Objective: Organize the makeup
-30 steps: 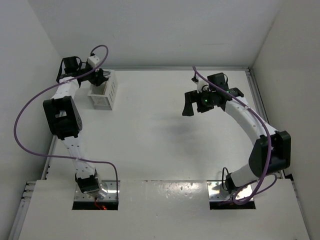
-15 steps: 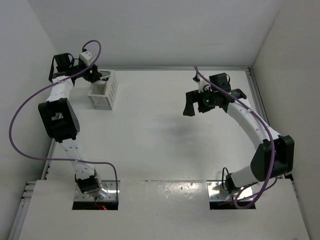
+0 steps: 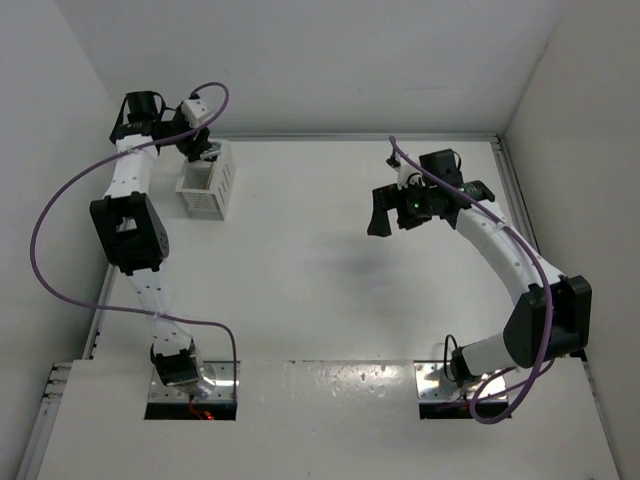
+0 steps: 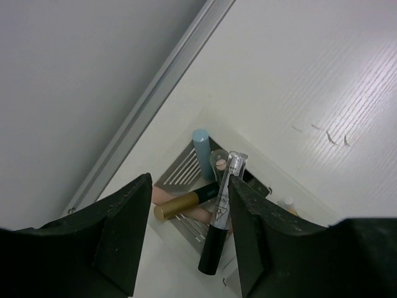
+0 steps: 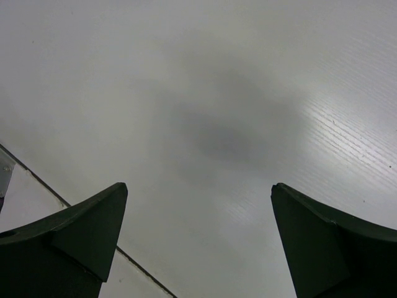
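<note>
Makeup (image 4: pixel 209 194) stands jumbled in a white slotted box (image 4: pixel 178 176) at the table's (image 3: pixel 330 290) far left: a blue stick (image 4: pixel 202 152), a black stick with a gold end (image 4: pixel 183 205), a pink stick (image 4: pixel 160 195) and a black tube (image 4: pixel 216 233) with a clear cap. The tube's label is too small to read. The left arm reaches far over the box, the left gripper (image 4: pixel 189 181) tilted well over, fingers apart, gripping nothing. The right arm is raised over the table's right side, the right gripper (image 5: pixel 198 187) spread wide and empty.

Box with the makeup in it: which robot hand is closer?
Left. The left gripper hovers just above the box; the right gripper hangs far off across the table.
</note>
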`<state>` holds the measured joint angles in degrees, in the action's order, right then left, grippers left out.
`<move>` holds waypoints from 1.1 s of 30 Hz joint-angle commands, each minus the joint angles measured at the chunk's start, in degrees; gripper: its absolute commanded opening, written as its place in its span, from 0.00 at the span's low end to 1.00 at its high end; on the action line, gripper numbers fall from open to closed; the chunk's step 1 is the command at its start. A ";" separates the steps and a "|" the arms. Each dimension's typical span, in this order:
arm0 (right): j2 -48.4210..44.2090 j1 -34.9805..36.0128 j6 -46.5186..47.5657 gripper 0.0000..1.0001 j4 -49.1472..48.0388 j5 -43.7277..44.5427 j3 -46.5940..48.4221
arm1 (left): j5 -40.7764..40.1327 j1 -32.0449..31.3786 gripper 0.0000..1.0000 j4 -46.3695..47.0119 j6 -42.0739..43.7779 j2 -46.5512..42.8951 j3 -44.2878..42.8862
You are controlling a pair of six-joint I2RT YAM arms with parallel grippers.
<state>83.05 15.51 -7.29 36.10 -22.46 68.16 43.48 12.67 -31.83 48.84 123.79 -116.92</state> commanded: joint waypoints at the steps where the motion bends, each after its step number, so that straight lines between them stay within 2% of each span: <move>1: -1.22 0.22 0.61 1.00 -0.41 0.57 0.57 | -1.38 0.25 0.58 -4.46 3.28 1.19 -2.17; 14: -1.75 0.22 1.22 1.00 0.46 0.84 0.04 | -3.76 0.25 0.56 -9.21 5.39 3.04 -2.17; 17: -2.01 0.22 1.22 1.00 0.55 0.92 -0.04 | -5.25 0.25 0.50 -9.21 5.39 4.44 -2.86; 20: -2.01 0.22 1.40 1.00 0.73 1.10 -0.05 | -6.48 -0.27 0.35 -9.74 5.39 5.93 -3.40; 21: -2.10 0.22 1.49 1.00 0.73 1.10 0.13 | -6.48 -0.27 0.27 -9.74 5.39 5.94 -3.40; 23: -2.10 0.14 1.40 1.00 0.91 1.28 0.30 | -6.48 -0.80 0.19 -9.74 5.39 5.94 -3.40; 30: -1.66 0.31 1.05 1.00 0.90 1.28 0.83 | -5.34 -0.80 0.05 -9.74 5.39 4.09 -4.45; 33: -1.31 0.14 0.87 1.00 0.73 1.28 1.10 | -2.54 -0.80 0.01 -6.50 0.49 2.60 -5.07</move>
<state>82.87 15.51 -6.48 37.43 -21.19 68.16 37.87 12.40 -39.66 52.73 129.05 -119.57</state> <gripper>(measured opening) 0.995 0.223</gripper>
